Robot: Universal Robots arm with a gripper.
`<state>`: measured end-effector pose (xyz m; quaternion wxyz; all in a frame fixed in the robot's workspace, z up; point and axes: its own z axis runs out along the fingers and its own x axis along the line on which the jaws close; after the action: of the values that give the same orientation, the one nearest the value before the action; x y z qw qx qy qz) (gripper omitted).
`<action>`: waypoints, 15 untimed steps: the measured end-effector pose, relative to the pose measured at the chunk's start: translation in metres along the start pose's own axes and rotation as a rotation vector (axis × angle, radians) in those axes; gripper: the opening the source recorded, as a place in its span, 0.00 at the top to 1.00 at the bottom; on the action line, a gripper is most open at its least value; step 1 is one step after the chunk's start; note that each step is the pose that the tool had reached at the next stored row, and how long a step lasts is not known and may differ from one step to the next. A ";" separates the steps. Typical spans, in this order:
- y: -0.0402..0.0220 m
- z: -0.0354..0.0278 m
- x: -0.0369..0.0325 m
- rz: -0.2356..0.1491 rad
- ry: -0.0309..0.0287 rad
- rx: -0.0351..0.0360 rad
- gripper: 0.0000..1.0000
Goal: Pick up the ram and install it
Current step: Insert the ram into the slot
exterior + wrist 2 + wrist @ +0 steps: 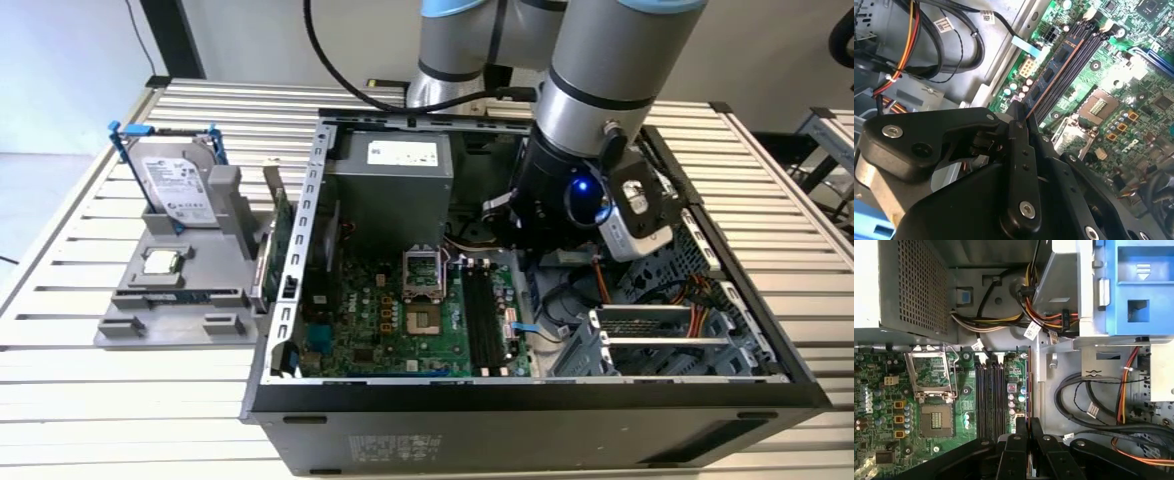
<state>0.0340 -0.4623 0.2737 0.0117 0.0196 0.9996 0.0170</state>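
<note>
The ram (1029,390) is held on edge between the black fingers (1016,450) of the gripper (1028,429), so in the first wrist view it reads as a thin coppery line. In the second wrist view the same ram (1050,71) shows its dark face with black chips, running out from the gripper (1026,126) toward the board. The pincer is pressed together on the stick, pinching it near its middle. The ram hangs over the green motherboard (966,385), just beside the row of dark memory slots (991,395) and parallel to them, between the slots and the grey metal wall (1054,390). Whether its lower edge touches anything cannot be told.

On the far side of the slots sits the open processor socket (936,417). Past that is the perforated power supply (914,285), with a bundle of cables (984,325) leaving it.

In the exterior view the arm (601,100) comes down from the top centre of the frame into the open computer case (534,420). Its wrist is over the case's middle, just to the exterior view's right of the memory slots (483,315). At the left of the frame, just beside the case, a grey stand (174,310) rests on the slatted table (80,400). It carries the silver hard drive (174,185) with blue brackets, standing upright, and the small square processor chip (163,262) lying flat in front of it
</note>
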 end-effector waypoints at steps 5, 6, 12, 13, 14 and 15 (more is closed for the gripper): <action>-0.0004 0.0086 0.0029 -0.002 0.0001 0.0000 1.00; -0.0005 0.0103 0.0036 -0.002 0.0001 -0.0001 1.00; -0.0019 0.0136 0.0088 -0.013 0.0005 0.0002 1.00; -0.0024 0.0144 0.0097 -0.015 0.0005 0.0000 1.00; -0.0028 0.0150 0.0104 -0.016 0.0006 0.0000 1.00; -0.0035 0.0155 0.0110 -0.017 0.0007 0.0001 1.00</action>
<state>0.0232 -0.4648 0.2579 0.0115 0.0109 0.9997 0.0168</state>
